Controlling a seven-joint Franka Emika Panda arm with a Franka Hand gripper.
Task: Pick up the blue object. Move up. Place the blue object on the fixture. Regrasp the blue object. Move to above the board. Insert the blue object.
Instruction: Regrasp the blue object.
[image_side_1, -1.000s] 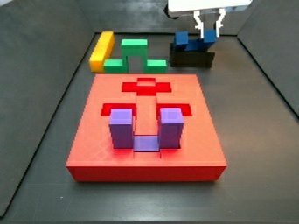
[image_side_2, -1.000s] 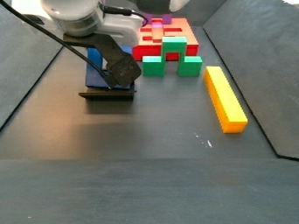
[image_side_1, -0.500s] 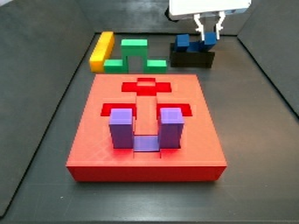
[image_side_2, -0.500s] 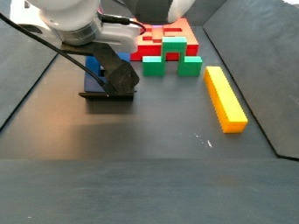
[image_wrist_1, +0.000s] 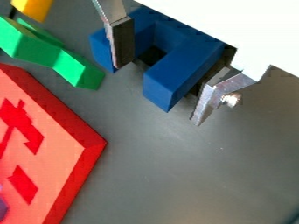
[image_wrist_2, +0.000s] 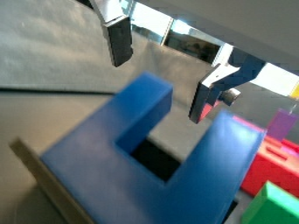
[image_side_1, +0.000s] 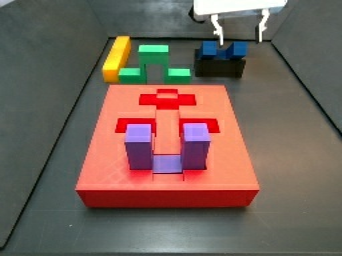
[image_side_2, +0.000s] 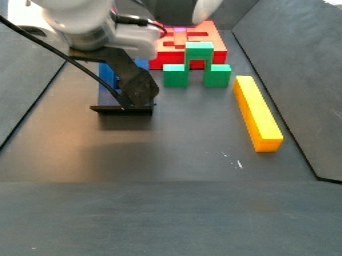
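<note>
Gripper (image_side_1: 238, 27): spread wide, pinching nothing; hangs directly over the fixture, silver fingers (image_wrist_1: 114, 42) flanking one prong of the blue object without contact in both wrist views.
Blue object (image_side_1: 223, 49): seated on top of the fixture (image_side_1: 221, 67), both prongs pointing up; free of the jaws. Judged stage: placed on fixture, regrasp pending.
Risk 1: descent off-centre over the fixture could land a fingertip on a prong top and knock the block off its perch.
Risk 2: closing while only 1 pad touches would rotate or slide the block on the fixture's notched top; a skewed hold would probably jam later at the board's cut-out.
Risk 3: too shallow a pinch on smooth plastic may slip on lift; judgement only.
Risk 4: green block (image_side_1: 156, 62) lies near the fixture, toward the yellow bar; low sideways travel from the fixture might clip it.

Counts, nearest to farthest in a side view:
Board (image_side_1: 166, 165): 1, red, well in front of the fixture.
Purple U-block (image_side_1: 166, 147): 1, standing in the board's front recess, far from the fixture.
Open cut-outs visible on the board: at least 1 cross-shaped one, on the fixture-side half.
Green block: 1.
Yellow bar (image_side_1: 118, 57): 1, beyond the green block from the fixture.
Fixture: 1.
Blue object: 1.
Gripper: 1, 2 fingers.
</note>
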